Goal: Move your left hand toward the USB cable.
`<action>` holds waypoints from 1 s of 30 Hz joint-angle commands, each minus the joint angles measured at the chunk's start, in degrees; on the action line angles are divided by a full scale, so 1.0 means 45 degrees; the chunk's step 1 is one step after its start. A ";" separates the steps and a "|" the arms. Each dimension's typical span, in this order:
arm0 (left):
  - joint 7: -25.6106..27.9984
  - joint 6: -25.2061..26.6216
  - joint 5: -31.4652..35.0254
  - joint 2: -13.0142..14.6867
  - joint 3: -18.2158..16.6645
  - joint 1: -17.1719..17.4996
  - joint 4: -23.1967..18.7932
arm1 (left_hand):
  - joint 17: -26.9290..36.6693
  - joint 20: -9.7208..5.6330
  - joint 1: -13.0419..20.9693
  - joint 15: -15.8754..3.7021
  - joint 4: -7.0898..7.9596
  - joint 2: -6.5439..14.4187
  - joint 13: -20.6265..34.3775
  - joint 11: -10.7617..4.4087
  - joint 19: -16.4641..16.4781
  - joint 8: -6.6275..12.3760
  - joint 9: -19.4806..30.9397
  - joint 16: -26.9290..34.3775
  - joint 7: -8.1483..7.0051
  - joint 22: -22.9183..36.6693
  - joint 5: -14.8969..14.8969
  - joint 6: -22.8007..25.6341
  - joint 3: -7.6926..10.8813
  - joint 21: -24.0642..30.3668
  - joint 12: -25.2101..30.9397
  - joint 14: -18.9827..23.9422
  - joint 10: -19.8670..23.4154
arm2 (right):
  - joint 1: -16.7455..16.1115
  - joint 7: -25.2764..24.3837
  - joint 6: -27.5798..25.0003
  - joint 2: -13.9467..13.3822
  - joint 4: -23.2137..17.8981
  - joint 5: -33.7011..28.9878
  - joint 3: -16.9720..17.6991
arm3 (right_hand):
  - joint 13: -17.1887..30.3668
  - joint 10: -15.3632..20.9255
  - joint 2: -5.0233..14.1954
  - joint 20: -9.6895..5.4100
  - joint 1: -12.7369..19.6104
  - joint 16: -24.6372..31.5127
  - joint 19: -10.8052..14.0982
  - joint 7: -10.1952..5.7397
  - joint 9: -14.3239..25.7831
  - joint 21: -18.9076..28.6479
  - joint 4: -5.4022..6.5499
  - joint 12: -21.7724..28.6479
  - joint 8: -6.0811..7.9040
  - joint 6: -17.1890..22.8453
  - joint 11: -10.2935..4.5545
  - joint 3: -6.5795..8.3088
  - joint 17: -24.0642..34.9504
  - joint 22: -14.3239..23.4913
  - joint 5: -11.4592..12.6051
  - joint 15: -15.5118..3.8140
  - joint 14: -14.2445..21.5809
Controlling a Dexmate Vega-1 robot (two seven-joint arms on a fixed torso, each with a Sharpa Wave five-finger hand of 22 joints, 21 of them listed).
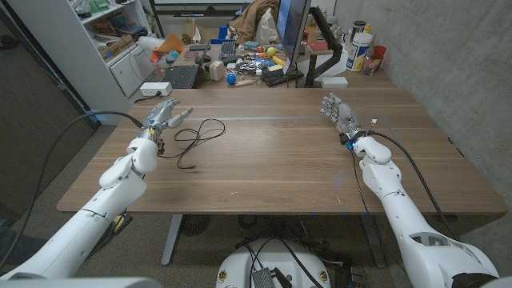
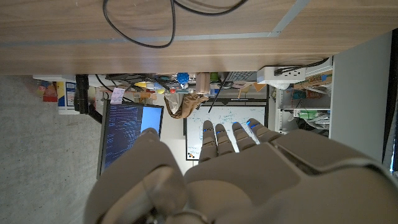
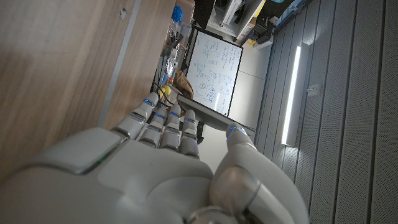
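OK, table (image 1: 272, 160) w/ black USB cable (image 1: 196, 136) looped on its left part. My left hand (image 1: 164, 116) just beside cable, fingers apart, holding nothing. My right hand (image 1: 338, 110) well apart, also released, empty.

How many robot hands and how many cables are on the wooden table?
Robot hands: 2, the left hand and the right hand.
Cables: 1, the black USB cable.
Total: 3.
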 commanded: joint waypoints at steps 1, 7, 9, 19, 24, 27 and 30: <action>-0.0098 0.0104 0.0083 0.0140 0.0338 -0.0311 0.0361 | 0.0078 0.0056 0.0191 -0.0012 -0.0058 -0.0021 0.0051 -0.0025 -0.0031 0.0055 0.0072 0.0059 -0.0007 0.0016 -0.0031 0.0132 -0.0017 -0.0001 0.0013 0.0003 0.0026 | 0.0085 -0.0062 0.0095 0.0044 0.0112 -0.0053 -0.0031 | 0.0060 0.0122 0.0045 -0.0055 0.0028 0.0082 0.0129 -0.0002 0.0022 -0.0044 -0.0023 -0.0030 0.0024 0.0097 -0.0016 0.0030 0.0045 0.0041 0.0074 0.0018 0.0095; -0.0150 0.0214 0.0170 0.0188 0.0520 -0.0415 0.0455 | 0.0079 0.0070 0.0206 0.0003 -0.0059 -0.0011 0.0052 -0.0045 -0.0024 0.0051 0.0073 0.0055 -0.0010 0.0017 -0.0035 0.0159 -0.0025 -0.0001 0.0011 0.0011 0.0042 | 0.0132 -0.0071 0.0126 0.0082 0.0188 -0.0055 -0.0046 | 0.0060 0.0119 0.0042 -0.0060 0.0021 0.0080 0.0131 -0.0003 0.0022 -0.0045 -0.0020 -0.0032 0.0025 0.0100 -0.0035 0.0026 0.0047 0.0041 0.0073 0.0016 0.0089; -0.0140 0.0236 0.0192 0.0189 0.0573 -0.0444 0.0491 | 0.0079 0.0083 0.0208 0.0000 -0.0059 -0.0009 0.0052 -0.0045 -0.0025 0.0048 0.0073 0.0053 -0.0018 0.0017 -0.0036 0.0158 -0.0026 -0.0001 0.0009 0.0007 0.0042 | 0.0146 -0.0069 0.0140 0.0090 0.0215 -0.0054 -0.0048 | 0.0060 0.0123 0.0040 -0.0055 0.0021 0.0080 0.0132 0.0003 0.0022 -0.0046 -0.0022 -0.0030 0.0026 0.0104 -0.0033 0.0025 0.0047 0.0041 0.0073 0.0011 0.0091; -0.0200 0.0307 0.0167 0.0206 0.0747 -0.0536 0.0648 | 0.0081 0.0014 0.0234 -0.0045 -0.0062 0.0006 0.0053 -0.0053 -0.0023 0.0034 0.0075 0.0052 -0.0048 0.0018 -0.0042 0.0187 -0.0042 -0.0004 -0.0004 0.0033 0.0043 | 0.0186 -0.0057 0.0148 0.0086 0.0275 -0.0067 -0.0050 | 0.0060 0.0145 0.0048 -0.0051 0.0019 0.0077 0.0137 0.0000 0.0023 -0.0049 -0.0020 -0.0024 0.0031 0.0118 -0.0005 0.0027 0.0048 0.0041 0.0073 0.0032 0.0084; -0.0274 0.0380 0.0153 0.0233 0.0818 -0.0579 0.0704 | 0.0081 -0.0006 0.0247 -0.0092 -0.0064 0.0012 0.0053 -0.0077 -0.0014 0.0029 0.0076 0.0053 -0.0058 0.0018 -0.0045 0.0203 -0.0050 -0.0003 -0.0005 0.0049 0.0057 | 0.0188 -0.0055 0.0159 0.0085 0.0275 -0.0073 -0.0050 | 0.0060 0.0154 0.0046 -0.0052 0.0009 0.0085 0.0137 -0.0007 0.0023 -0.0051 -0.0015 -0.0022 0.0032 0.0124 -0.0013 0.0022 0.0050 0.0041 0.0071 0.0044 0.0101; -0.0271 0.0409 0.0141 0.0235 0.0839 -0.0588 0.0720 | 0.0081 -0.0014 0.0253 -0.0102 -0.0065 0.0015 0.0053 -0.0095 -0.0005 0.0029 0.0076 0.0054 -0.0070 0.0018 -0.0047 0.0218 -0.0054 0.0000 -0.0003 0.0057 0.0070 | 0.0191 -0.0049 0.0179 0.0081 0.0278 -0.0076 -0.0048 | 0.0060 0.0159 0.0042 -0.0054 0.0009 0.0087 0.0138 -0.0009 0.0023 -0.0052 -0.0017 -0.0020 0.0023 0.0101 -0.0013 0.0020 0.0049 0.0041 0.0071 0.0039 0.0108; -0.0288 0.0435 0.0111 0.0233 0.0856 -0.0591 0.0731 | 0.0081 0.0012 0.0259 -0.0099 -0.0066 0.0017 0.0054 -0.0085 -0.0013 0.0023 0.0076 0.0050 -0.0085 0.0018 -0.0048 0.0218 -0.0058 -0.0005 -0.0001 0.0056 0.0083 | 0.0189 -0.0043 0.0173 0.0080 0.0272 -0.0067 -0.0043 | 0.0060 0.0151 0.0045 -0.0054 0.0009 0.0086 0.0137 -0.0008 0.0023 -0.0054 -0.0017 -0.0024 0.0023 0.0102 -0.0018 0.0021 0.0049 0.0041 0.0072 0.0031 0.0107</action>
